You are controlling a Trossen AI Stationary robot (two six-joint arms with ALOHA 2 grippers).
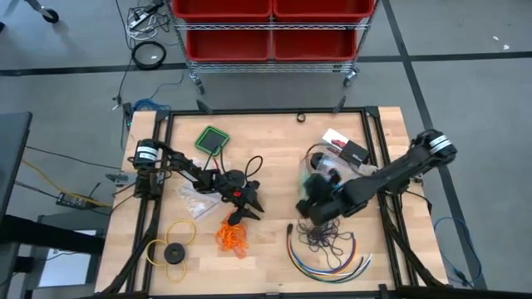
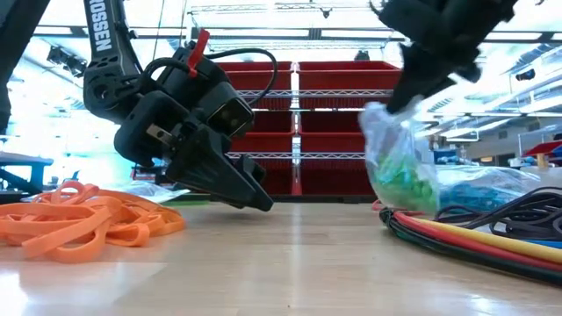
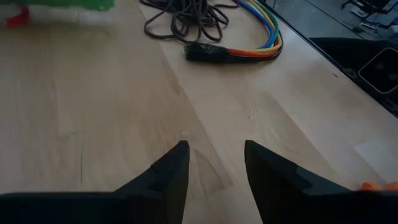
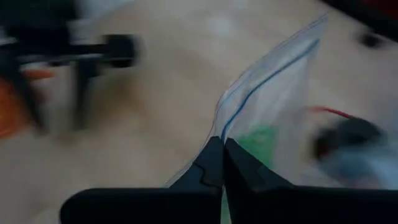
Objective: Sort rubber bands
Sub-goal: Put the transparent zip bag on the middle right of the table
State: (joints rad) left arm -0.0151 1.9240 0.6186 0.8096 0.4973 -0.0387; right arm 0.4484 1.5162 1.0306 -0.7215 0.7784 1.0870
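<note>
R gripper (image 4: 217, 163), pressed together on the clear plastic zip bag of green rubber bands (image 2: 402, 180), hangs it above the table w/ orange bands (image 1: 233, 237) just beside the spread, empty L gripper (image 1: 247, 209).

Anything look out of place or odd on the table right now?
One thing: the clear zip bag holding green rubber bands hangs off the table, pinched at its edge by the right tool, so it dangles tilted. The left tool hovers open and empty over bare wood. Orange rubber bands lie in a loose heap, not spilled further.
</note>
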